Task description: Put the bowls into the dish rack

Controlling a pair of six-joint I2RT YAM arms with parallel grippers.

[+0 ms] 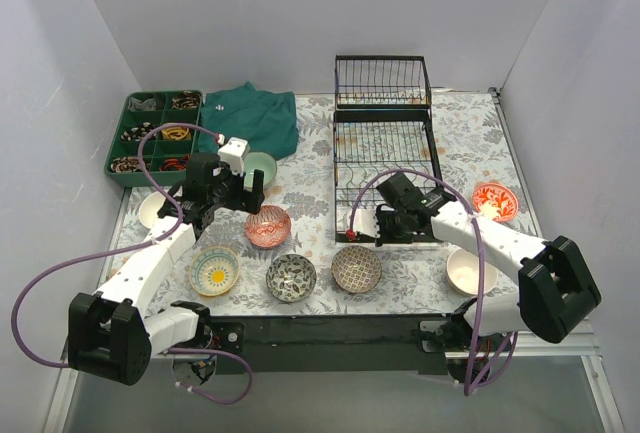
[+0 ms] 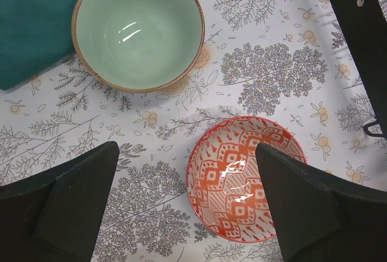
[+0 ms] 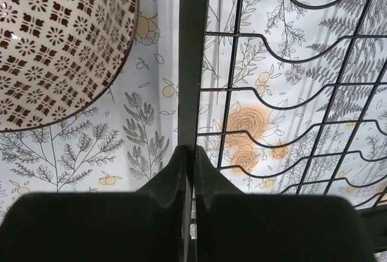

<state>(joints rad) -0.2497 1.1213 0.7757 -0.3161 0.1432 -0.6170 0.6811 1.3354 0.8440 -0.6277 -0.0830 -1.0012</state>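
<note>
the left gripper (image 2: 186,153) is held with its jaws wide apart and nothing between them, poised above the red-patterned bowl (image 2: 242,177), which sits upright on the table with its right side under the right finger. the pale green bowl (image 2: 138,29) lies just beyond, touching the edge of a teal cloth (image 2: 30,26). the right gripper (image 3: 190,159) is seen with its fingers pressed together on the near rail of the dish rack (image 1: 385,153), apparently steadying it, with the brown-patterned bowl (image 3: 54,44) just beside. no bowl is seen in the rack, so the loading is judged barely begun, with the first pick in hand. a slight shift right and a descent would be needed so that the rim is straddled before the jaws are closed.
</note>
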